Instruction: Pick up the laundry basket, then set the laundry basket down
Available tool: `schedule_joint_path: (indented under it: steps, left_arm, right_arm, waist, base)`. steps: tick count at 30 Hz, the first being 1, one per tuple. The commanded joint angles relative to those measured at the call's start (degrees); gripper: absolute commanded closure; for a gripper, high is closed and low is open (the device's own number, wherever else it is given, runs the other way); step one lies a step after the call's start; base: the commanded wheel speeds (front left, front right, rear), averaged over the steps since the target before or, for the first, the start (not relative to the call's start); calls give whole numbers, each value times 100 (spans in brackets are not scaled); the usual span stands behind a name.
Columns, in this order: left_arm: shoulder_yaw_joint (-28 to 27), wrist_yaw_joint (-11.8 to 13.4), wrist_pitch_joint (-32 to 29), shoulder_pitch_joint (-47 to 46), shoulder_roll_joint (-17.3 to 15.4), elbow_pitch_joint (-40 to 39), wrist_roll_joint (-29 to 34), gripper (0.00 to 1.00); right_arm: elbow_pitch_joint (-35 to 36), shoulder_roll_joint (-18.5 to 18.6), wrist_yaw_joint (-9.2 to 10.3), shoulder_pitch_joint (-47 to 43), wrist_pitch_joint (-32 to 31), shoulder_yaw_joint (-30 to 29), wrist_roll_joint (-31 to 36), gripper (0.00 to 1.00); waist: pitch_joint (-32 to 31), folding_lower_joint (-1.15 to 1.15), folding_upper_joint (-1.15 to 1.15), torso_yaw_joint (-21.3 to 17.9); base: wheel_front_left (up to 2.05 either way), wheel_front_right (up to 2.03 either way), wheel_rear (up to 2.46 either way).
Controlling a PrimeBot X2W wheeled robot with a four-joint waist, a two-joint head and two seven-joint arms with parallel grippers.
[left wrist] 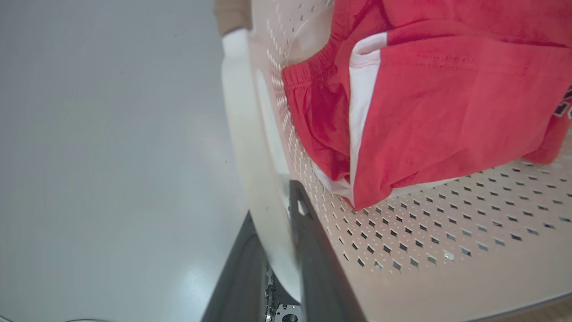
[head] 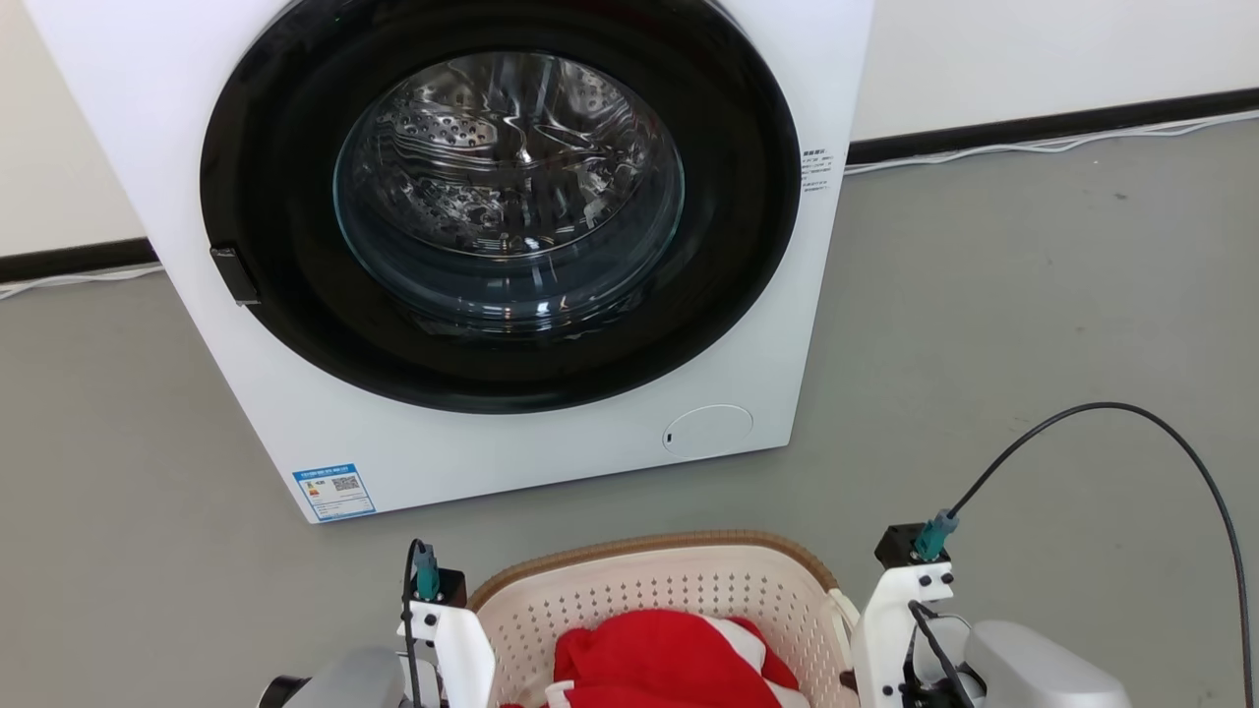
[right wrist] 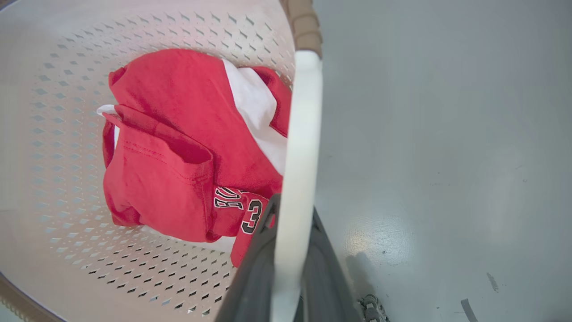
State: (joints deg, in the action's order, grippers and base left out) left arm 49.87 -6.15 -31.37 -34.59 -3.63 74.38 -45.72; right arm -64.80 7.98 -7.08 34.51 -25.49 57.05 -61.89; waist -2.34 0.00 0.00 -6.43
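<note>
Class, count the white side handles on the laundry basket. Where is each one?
2. The left handle sits on the left side of the laundry basket, held in the left gripper; the right handle sits on its right side, held in the right gripper.

Counting as I go: one washing machine point(head: 472, 433) ahead, with one round door point(head: 507, 187). Two labels on its front: one blue sticker point(head: 334, 491), one small printed label point(head: 816, 169). One round cap point(head: 707, 430) too. One laundry basket point(head: 689, 580). Two white handles on it: left handle point(left wrist: 241, 112), right handle point(right wrist: 304, 112). Two claws of mine: left claw point(left wrist: 272, 201), right claw point(right wrist: 292, 208). One red-and-white heap of clothes point(right wrist: 178, 134); how many pieces, I can't tell.
</note>
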Motion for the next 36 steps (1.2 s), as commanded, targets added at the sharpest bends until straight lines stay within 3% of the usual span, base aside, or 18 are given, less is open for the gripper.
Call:
schedule_joint_path:
  steps: [1, 9, 36]
  left_arm:
    - [-32, -59, -79, -245, -123, -43, 41, 100]
    - [0, -81, -274, -437, -69, -44, -15, 100]
    - [40, -97, -348, -713, -124, -46, -145, 100]
  right_arm:
    - [73, 17, -41, 256, -43, 41, -49, 100]
    - [-32, 58, -41, 577, -334, 184, -124, 100]
    - [85, 108, -41, 846, -229, 548, -425, 100]
  waist:
    - [-17, 0, 0, -6]
    - [-59, 0, 0, -44]
    - [-60, 0, 0, -175]
  base:
    - [0, 0, 0]
    - [0, 0, 0]
    - [0, 0, 0]
